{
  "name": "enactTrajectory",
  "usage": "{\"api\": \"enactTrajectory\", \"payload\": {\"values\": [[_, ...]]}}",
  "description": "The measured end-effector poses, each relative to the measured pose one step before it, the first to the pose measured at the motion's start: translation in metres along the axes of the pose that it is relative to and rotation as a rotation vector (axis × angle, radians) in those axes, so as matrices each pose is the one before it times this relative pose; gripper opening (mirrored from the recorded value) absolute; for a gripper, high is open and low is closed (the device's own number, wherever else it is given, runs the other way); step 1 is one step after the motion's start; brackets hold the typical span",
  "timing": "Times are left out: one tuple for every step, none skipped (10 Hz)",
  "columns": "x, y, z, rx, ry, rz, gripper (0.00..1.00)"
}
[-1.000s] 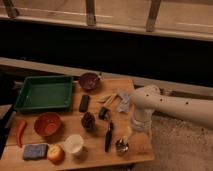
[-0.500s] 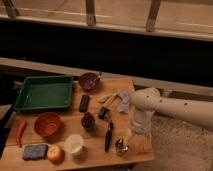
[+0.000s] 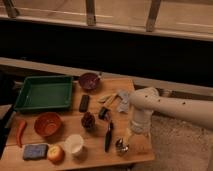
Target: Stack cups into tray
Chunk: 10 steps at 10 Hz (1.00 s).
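Step in hand: reach for first cup; none stacked in tray.
- My gripper point(image 3: 126, 141): front right of table point(image 3: 142, 149), just above silver cup point(image 3: 121, 146); jaws spread wide, gripping nothing.
- Maroon cup point(image 3: 88, 120): table centre.
- Cream cup point(image 3: 74, 144): front edge.
- Tray point(image 3: 44, 94): far left corner, well apart from me.

Next move, as I judge: descend, straddle silver rim, close, carry left.

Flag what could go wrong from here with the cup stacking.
The gripper hangs by the silver cup near the front edge of the table; a nudge might push it off.
The dark utensil lies right beside that cup and could get snagged.
The tray sits across the table, so the carry passes over other items.
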Motion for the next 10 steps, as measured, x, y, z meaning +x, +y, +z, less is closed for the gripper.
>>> {"api": "enactTrajectory", "payload": {"values": [[-0.00062,-0.00004,0.00238,0.00076,0.01195,0.00187,0.76],[-0.00266,0.00302,0.00830,-0.00105,0.02366,-0.00320,0.76],[-0.00122,0.00276,0.00598,0.00357,0.01738,-0.00606,0.76],[-0.00077,0.00328,0.00553,0.00188,0.01649,-0.00863,0.76],[0.00023,0.00135,0.00487,0.00225,0.01320,-0.00527,0.76],[0.00037,0.00239,0.00454,0.00264,0.01054,-0.00917,0.73],[0.00091,0.00334,0.00235,0.00427,0.00349,-0.01205,0.65],[0.00175,0.00304,0.00040,0.00832,-0.00164,-0.01319,0.55],[0.00252,0.00352,0.00021,0.00969,-0.00180,-0.01533,0.44],[0.00074,0.00304,0.00000,0.00502,-0.00116,-0.01083,0.35]]}}
